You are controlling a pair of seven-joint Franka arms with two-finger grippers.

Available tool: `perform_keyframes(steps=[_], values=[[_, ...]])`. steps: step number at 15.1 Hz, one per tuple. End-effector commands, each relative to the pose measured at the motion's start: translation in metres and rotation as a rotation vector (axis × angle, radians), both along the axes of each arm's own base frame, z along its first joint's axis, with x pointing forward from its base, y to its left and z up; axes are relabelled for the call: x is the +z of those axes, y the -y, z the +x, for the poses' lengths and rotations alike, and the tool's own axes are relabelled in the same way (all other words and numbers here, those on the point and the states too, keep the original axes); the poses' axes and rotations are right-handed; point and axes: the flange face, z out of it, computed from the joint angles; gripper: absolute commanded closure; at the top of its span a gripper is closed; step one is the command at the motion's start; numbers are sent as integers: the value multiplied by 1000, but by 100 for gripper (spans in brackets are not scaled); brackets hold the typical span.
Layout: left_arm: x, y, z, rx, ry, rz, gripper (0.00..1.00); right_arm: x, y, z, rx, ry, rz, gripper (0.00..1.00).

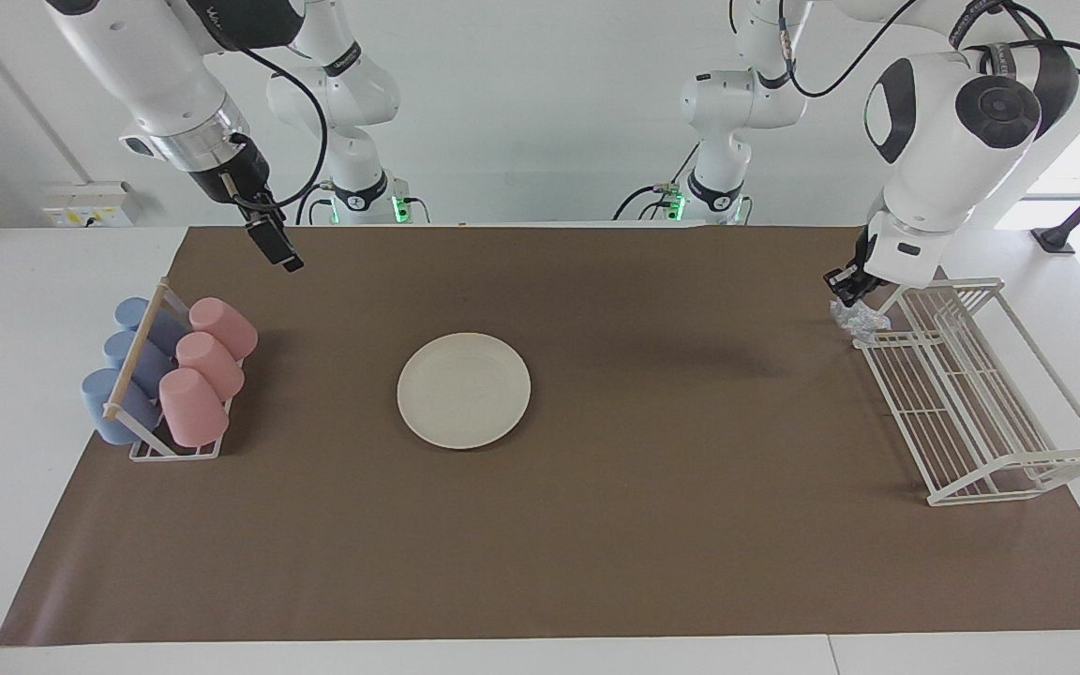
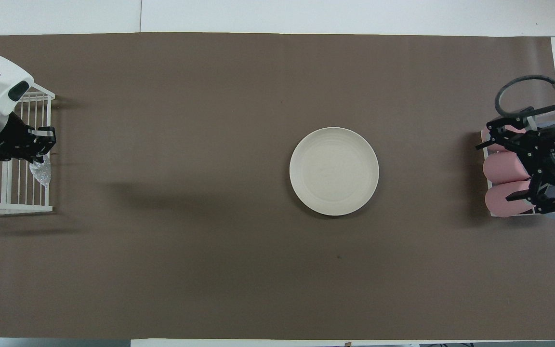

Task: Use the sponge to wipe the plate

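Note:
The plate (image 1: 463, 390) lies flat near the middle of the brown mat; it also shows in the overhead view (image 2: 334, 171), with nothing on it. The sponge (image 1: 860, 319), a small crinkly translucent wad, is held up in my left gripper, over the wire rack's side facing the plate, and shows in the overhead view (image 2: 41, 172). My left gripper (image 1: 846, 287) is closed on the sponge, its tips at the wad's top (image 2: 41, 150). My right gripper (image 1: 275, 246) hangs raised and open over the cup rack (image 2: 503, 168), holding nothing.
A white wire rack (image 1: 971, 394) stands at the left arm's end of the table. A small rack with blue cups and pink cups (image 1: 210, 361) stands at the right arm's end. The brown mat (image 1: 596, 525) covers the table around the plate.

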Motion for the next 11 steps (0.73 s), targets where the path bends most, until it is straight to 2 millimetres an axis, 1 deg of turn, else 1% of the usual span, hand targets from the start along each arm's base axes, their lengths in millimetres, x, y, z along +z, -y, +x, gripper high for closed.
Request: perform_keyframes(steps=[1, 2, 4, 5, 6, 8, 10, 11], values=[[-1, 20, 9, 148, 13, -193, 100, 13, -48, -8, -45, 8, -5, 0], [-6, 28, 6, 170, -13, -277, 100, 16, -67, -11, -69, 9, -15, 0], [-13, 36, 2, 228, -48, -447, 100, 23, -108, -21, -127, 8, -21, 0], [-14, 41, -3, 251, -54, -515, 100, 24, -128, -27, -148, 9, -21, 0], [-21, 46, -8, 291, -64, -596, 100, 24, -146, -33, -159, 11, -25, 0], [-29, 59, -23, 328, -79, -740, 100, 24, -172, -43, -174, 22, -25, 0], [-32, 72, -37, 338, -95, -863, 100, 21, -192, -53, -144, 19, -25, 0], [-32, 77, -41, 343, -98, -919, 100, 21, -196, -55, -144, 19, -25, 0]])
